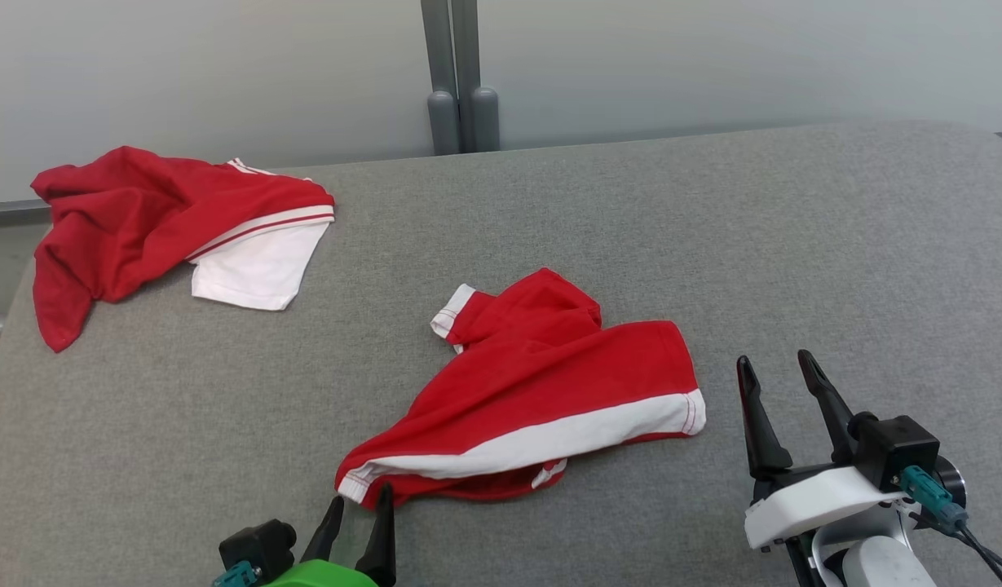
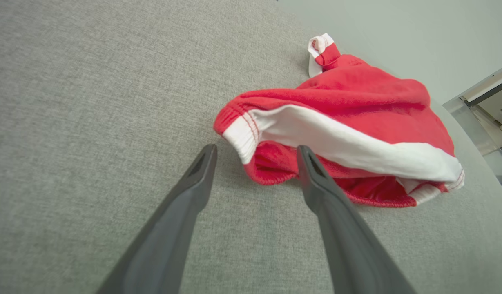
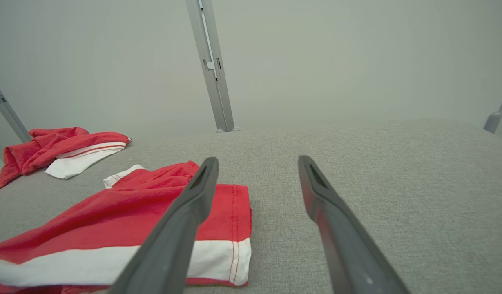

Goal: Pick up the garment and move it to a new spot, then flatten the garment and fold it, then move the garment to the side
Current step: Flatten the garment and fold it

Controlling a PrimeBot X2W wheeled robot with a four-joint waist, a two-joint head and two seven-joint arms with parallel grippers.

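Hovering my left pincer (image 1: 361, 494), spread wide and empty, just beside the near-left banded corner of the garment (image 1: 541, 383) crumpled midway across the table (image 1: 794, 244), I judge it light and limp, best pinched at that thick hem.

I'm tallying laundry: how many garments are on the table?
2. The near garment lies crumpled in the middle of the table, just ahead of the left gripper; the far garment sits at its far left corner. None seems hidden.

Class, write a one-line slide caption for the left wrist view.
Open left gripper poised at the corner of a crumpled red-and-white garment on a grey surface.
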